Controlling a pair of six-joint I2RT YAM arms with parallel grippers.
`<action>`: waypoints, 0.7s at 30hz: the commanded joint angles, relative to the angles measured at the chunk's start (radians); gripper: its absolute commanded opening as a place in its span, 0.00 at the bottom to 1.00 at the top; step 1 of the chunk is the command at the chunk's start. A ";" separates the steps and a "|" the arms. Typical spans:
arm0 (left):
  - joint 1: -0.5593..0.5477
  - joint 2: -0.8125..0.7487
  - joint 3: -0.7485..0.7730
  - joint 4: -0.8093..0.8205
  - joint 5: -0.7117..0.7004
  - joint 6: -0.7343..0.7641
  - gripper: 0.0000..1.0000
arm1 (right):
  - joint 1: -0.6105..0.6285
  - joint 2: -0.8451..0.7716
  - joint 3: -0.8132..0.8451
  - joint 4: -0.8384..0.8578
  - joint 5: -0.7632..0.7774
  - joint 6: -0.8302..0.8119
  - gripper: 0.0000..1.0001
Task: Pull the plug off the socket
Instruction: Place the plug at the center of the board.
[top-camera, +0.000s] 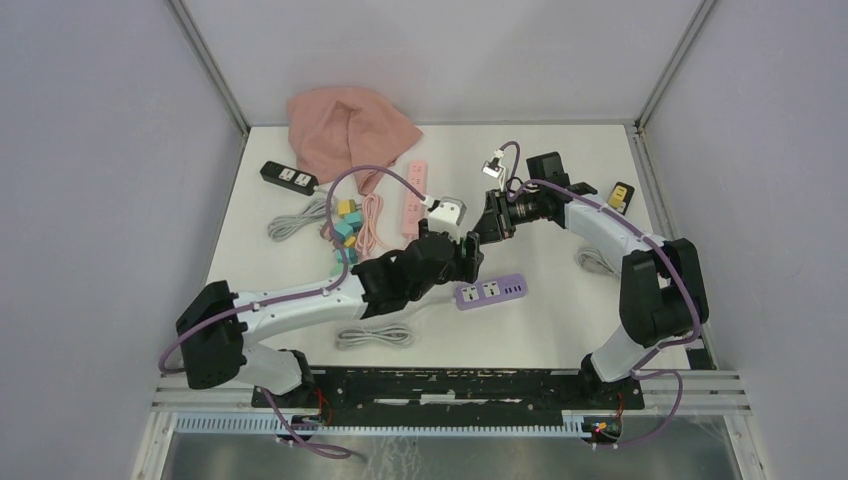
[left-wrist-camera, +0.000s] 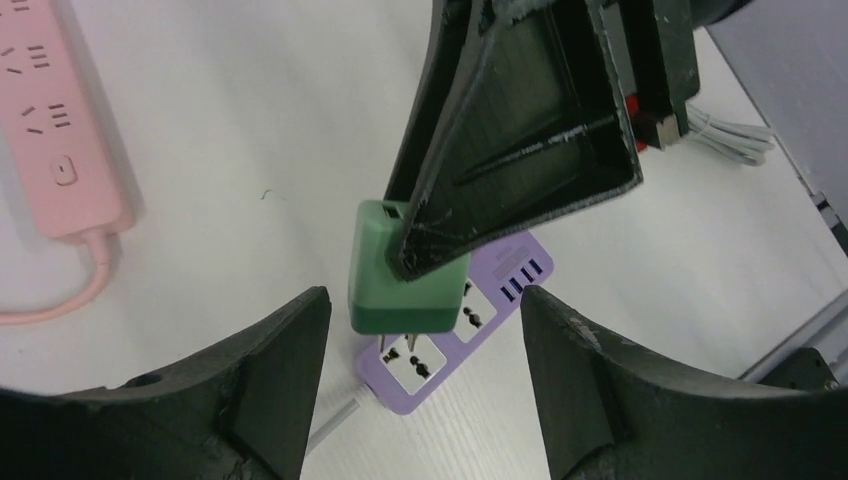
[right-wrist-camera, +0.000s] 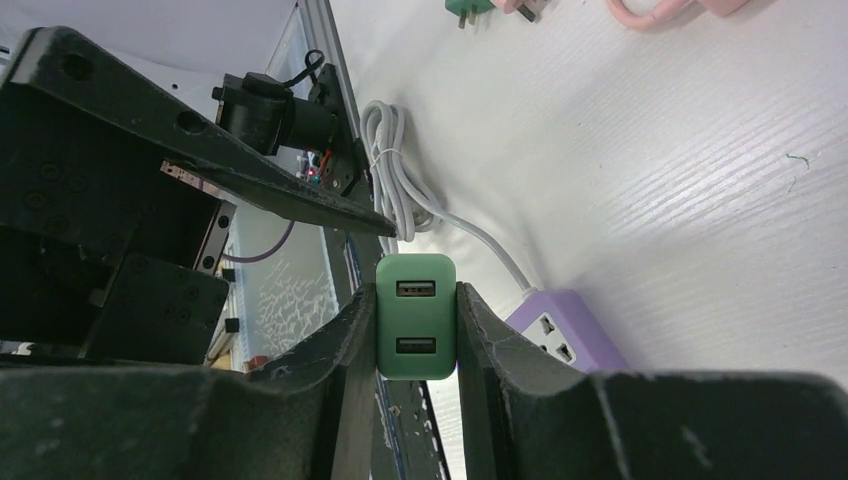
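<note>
My right gripper (right-wrist-camera: 416, 300) is shut on a green two-port USB plug (right-wrist-camera: 416, 317) and holds it in the air. In the left wrist view the plug (left-wrist-camera: 405, 285) hangs high above the purple socket strip (left-wrist-camera: 450, 350), with its bare prongs clear of the end socket. The strip lies flat on the white table (top-camera: 490, 291) and also shows in the right wrist view (right-wrist-camera: 565, 325). My left gripper (left-wrist-camera: 422, 300) is open and empty, with its fingers on either side of the plug. In the top view, the left gripper (top-camera: 470, 255) sits just below the right gripper (top-camera: 490, 222).
A pink power strip (top-camera: 413, 197) lies behind the grippers. A pink cloth (top-camera: 350, 130), a black power strip (top-camera: 289, 177) and coloured plugs (top-camera: 345, 225) are at the back left. Coiled grey cables (top-camera: 375, 337) lie near the front.
</note>
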 joint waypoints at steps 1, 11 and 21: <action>0.024 0.088 0.134 -0.110 -0.076 0.026 0.73 | -0.002 -0.008 0.009 0.028 -0.006 0.017 0.02; 0.029 0.158 0.194 -0.138 -0.052 0.047 0.55 | -0.002 -0.009 0.012 0.025 -0.007 0.020 0.02; 0.035 0.181 0.196 -0.144 -0.043 0.067 0.69 | -0.002 -0.006 0.011 0.024 -0.010 0.023 0.03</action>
